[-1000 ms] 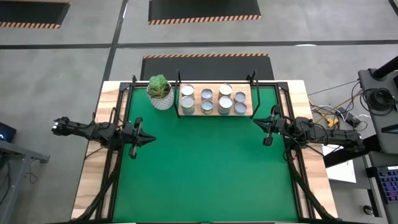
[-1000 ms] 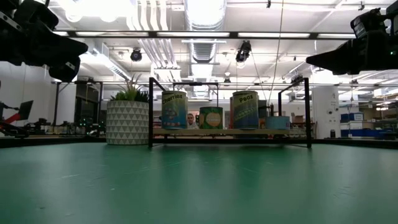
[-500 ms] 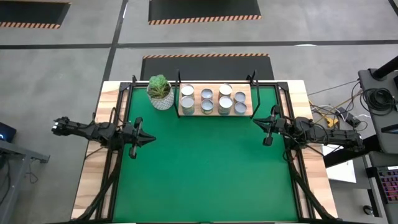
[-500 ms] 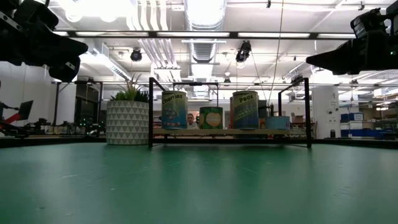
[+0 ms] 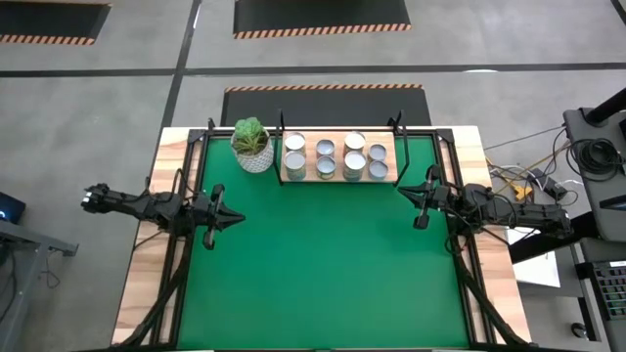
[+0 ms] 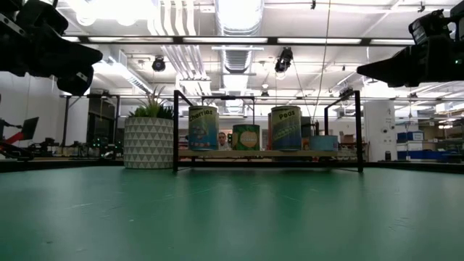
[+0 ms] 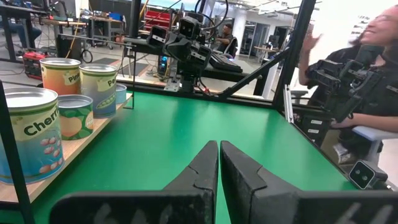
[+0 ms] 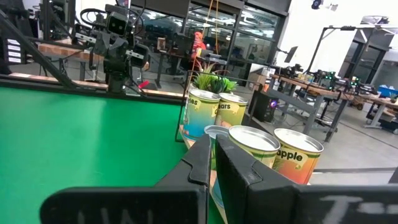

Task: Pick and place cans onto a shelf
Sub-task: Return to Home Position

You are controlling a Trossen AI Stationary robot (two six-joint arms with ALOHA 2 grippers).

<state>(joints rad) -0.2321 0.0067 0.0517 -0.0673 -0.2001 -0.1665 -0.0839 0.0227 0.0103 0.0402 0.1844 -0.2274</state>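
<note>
Several cans (image 5: 336, 156) with silver round tops stand upright on the wooden shelf (image 5: 336, 177) at the far middle of the green mat; they also show in the low view (image 6: 246, 130). My left gripper (image 5: 239, 221) hovers shut and empty above the mat's left side, its fingers (image 7: 219, 163) nearly closed. My right gripper (image 5: 401, 190) hovers shut and empty at the right, near the shelf's right end; its wrist view (image 8: 212, 152) shows the cans (image 8: 252, 146) close beside it.
A white patterned pot with a green plant (image 5: 251, 145) stands just left of the shelf. Black frame posts (image 5: 207, 132) rise at the mat's far corners. A person (image 7: 367, 68) sits beyond the table's right side. The mat's middle and near part (image 5: 323, 274) lie open.
</note>
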